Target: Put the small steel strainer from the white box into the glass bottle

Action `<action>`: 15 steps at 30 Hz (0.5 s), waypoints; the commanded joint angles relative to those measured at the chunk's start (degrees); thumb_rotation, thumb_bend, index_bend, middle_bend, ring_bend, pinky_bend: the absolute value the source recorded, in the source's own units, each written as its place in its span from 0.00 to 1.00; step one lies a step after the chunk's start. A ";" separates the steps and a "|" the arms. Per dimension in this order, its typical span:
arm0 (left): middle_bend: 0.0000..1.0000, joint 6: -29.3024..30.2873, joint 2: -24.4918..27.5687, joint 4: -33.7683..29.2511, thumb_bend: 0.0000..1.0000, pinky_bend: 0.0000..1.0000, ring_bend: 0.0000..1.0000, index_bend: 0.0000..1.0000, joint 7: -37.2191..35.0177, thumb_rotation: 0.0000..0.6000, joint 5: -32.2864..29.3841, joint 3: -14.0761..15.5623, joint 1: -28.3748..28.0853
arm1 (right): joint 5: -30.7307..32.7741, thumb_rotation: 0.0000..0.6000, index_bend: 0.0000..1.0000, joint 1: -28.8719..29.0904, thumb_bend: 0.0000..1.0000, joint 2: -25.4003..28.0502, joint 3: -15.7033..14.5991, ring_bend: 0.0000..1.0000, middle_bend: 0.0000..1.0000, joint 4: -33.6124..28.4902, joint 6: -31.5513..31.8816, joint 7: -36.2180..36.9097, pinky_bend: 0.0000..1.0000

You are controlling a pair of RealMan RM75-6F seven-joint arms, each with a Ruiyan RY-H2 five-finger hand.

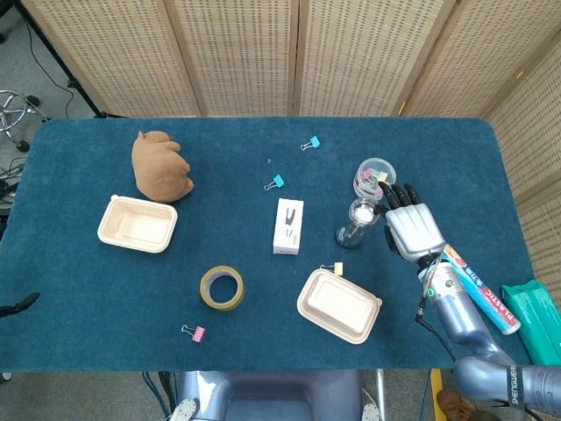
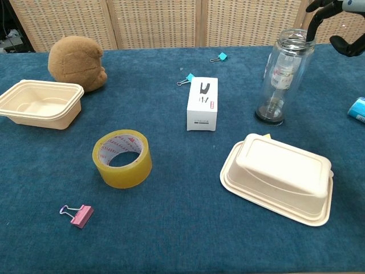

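The clear glass bottle stands upright right of the table's middle. Through its wall I see a small metallic piece, by its look the steel strainer, lodged inside the bottle. My right hand hovers just right of the bottle mouth, fingers spread and holding nothing, clear of the glass. A small white carton lies left of the bottle. My left hand shows only at the left edge of the head view.
A closed cream container sits in front of the bottle, and an open empty one lies at the left. Also here: a tape roll, a brown plush, binder clips, a round plastic tub behind the bottle, and a plastic wrap box.
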 commanded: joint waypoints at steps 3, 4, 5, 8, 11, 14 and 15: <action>0.00 0.02 0.00 0.01 0.11 0.00 0.00 0.00 -0.03 1.00 0.02 0.02 0.02 | 0.43 1.00 0.31 0.16 0.70 -0.18 -0.08 0.00 0.00 0.04 -0.09 -0.23 0.00; 0.00 0.04 -0.01 0.02 0.11 0.00 0.00 0.00 -0.05 1.00 0.02 0.02 0.03 | 0.40 1.00 0.31 0.17 0.70 -0.25 -0.07 0.00 0.00 0.07 -0.02 -0.21 0.00; 0.00 0.08 0.01 0.02 0.11 0.00 0.00 0.00 -0.07 1.00 0.03 0.02 0.05 | 0.34 1.00 0.31 0.18 0.70 -0.35 -0.03 0.00 0.00 0.13 0.03 -0.11 0.00; 0.00 0.12 0.06 0.06 0.11 0.00 0.00 0.00 -0.28 1.00 0.05 0.02 0.09 | 0.49 1.00 0.31 0.24 0.70 -0.49 -0.05 0.00 0.00 0.36 -0.06 -0.04 0.00; 0.00 0.15 0.11 0.12 0.11 0.00 0.00 0.00 -0.44 1.00 0.06 0.01 0.12 | 0.03 1.00 0.31 0.15 0.70 -0.56 0.29 0.00 0.00 0.15 0.43 0.52 0.00; 0.00 0.11 0.15 0.15 0.11 0.00 0.00 0.00 -0.51 1.00 0.04 0.02 0.12 | -0.66 1.00 0.31 -0.02 0.70 -0.17 0.51 0.00 0.00 -0.52 0.86 0.94 0.00; 0.00 0.08 0.15 0.15 0.11 0.00 0.00 0.00 -0.53 1.00 0.03 0.01 0.10 | -0.86 1.00 0.31 -0.09 0.70 0.04 0.62 0.00 0.00 -0.90 1.00 1.13 0.00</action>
